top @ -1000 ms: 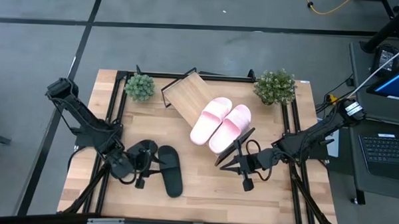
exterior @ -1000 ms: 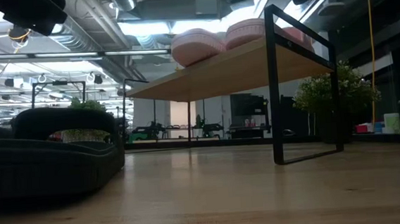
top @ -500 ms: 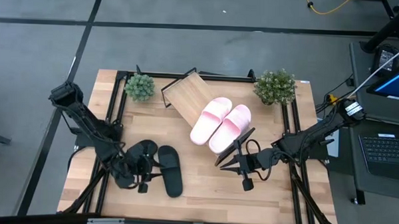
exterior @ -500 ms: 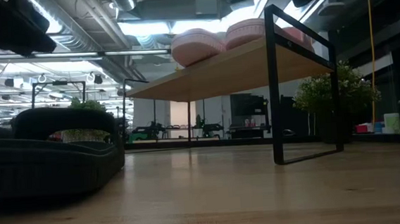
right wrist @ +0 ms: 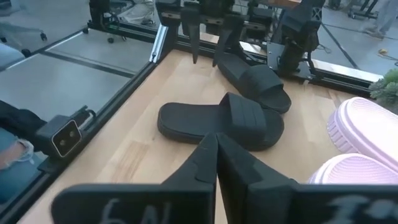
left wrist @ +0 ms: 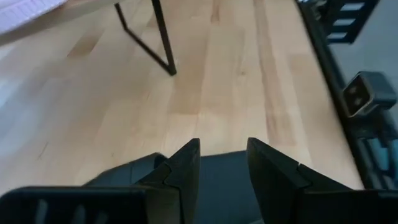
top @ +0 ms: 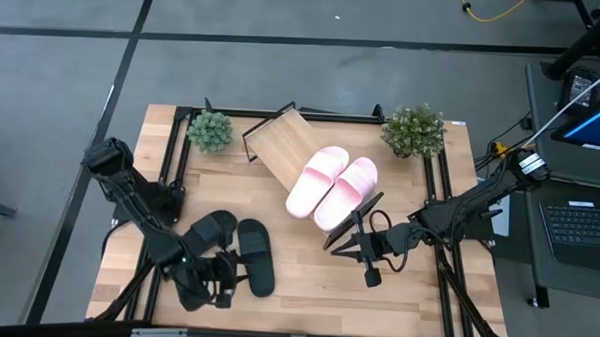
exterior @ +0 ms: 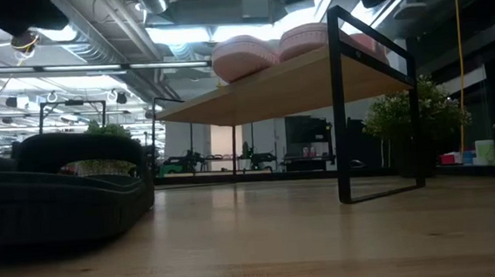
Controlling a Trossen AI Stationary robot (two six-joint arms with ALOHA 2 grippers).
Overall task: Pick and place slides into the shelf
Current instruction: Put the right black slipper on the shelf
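Wood-grain tabletop (top: 306,274); shelf (top: 281,146), pale board on thin black frame, lying diagonal mid-table, pink slides (top: 331,185) already on it side by side, puffy and matte. Black slides (top: 235,248) on the tabletop near the front left corner, flat rubbery soles, wide straps, long axes roughly front to back. Left gripper (top: 216,282) clearly nearer, hovering at the left edge of the right-hand black slide, fingers (left wrist: 185,171) spread with a gap, nothing pinched, slide directly beneath. Right gripper (top: 349,252) parked beside the shelf's near end, fingertips pressed together, empty. Likely next: left drop onto that slide.
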